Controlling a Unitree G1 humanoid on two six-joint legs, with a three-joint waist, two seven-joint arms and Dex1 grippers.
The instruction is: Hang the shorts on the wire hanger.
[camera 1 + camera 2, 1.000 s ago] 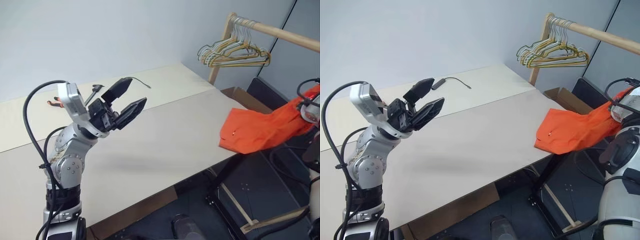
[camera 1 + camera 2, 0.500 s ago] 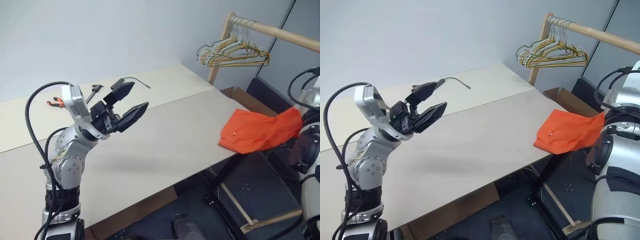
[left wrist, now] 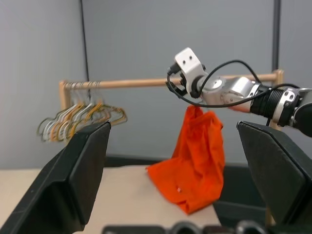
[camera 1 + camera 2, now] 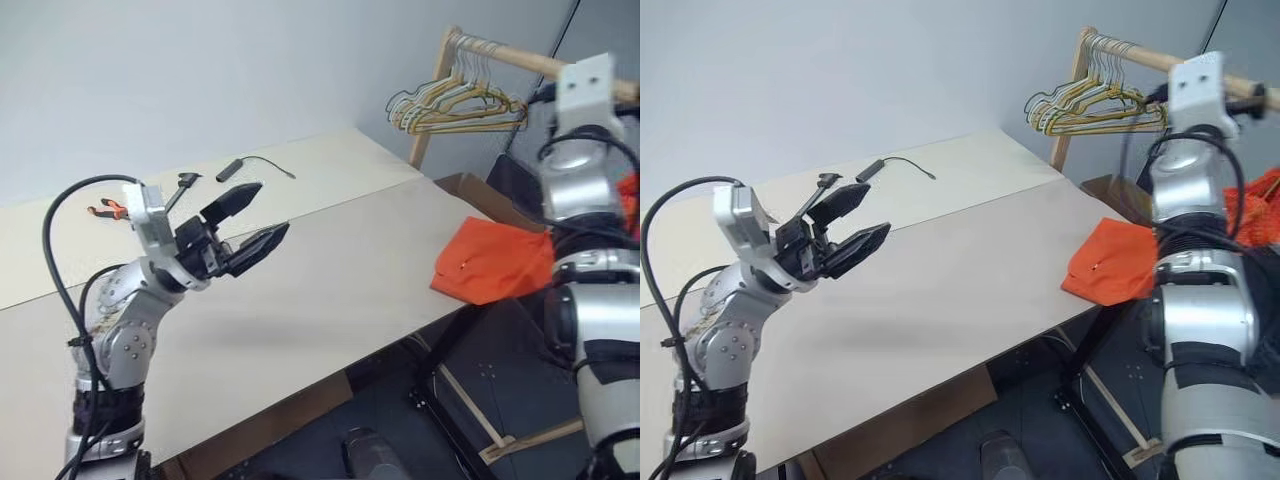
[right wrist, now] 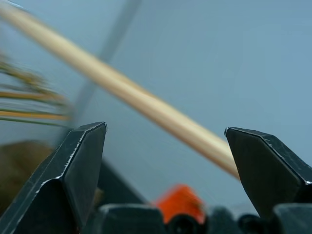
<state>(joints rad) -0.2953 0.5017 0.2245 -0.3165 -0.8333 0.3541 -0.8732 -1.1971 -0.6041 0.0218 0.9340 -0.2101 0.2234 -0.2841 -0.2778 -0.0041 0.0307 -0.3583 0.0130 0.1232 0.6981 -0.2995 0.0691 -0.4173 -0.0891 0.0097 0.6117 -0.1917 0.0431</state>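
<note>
The orange shorts [image 4: 490,270] lie bunched at the table's right edge and spill over it. In the left wrist view one end of the shorts [image 3: 195,161] rises to just under my right arm; what holds it up I cannot tell. My right arm [image 4: 575,180] is raised beside the rack. Its gripper [image 5: 165,129] is open and empty, pointing at the wooden rail [image 5: 146,109]. My left gripper [image 4: 268,210] hovers open and empty over the left part of the table, far from the shorts. The wire hangers are on the rail.
A bunch of pale yellow and white hangers [image 4: 455,105] hangs on the wooden rail [image 4: 520,58] behind the table [image 4: 330,280]. A black cabled device [image 4: 230,170] and an orange-handled tool [image 4: 108,208] lie at the back left. A cardboard box [image 4: 470,185] stands by the rack's post.
My right arm swung up and to the left from the shorts' far end toward the rail, jaws open. The shorts still stretch up from the table edge. The left gripper hardly moved.
</note>
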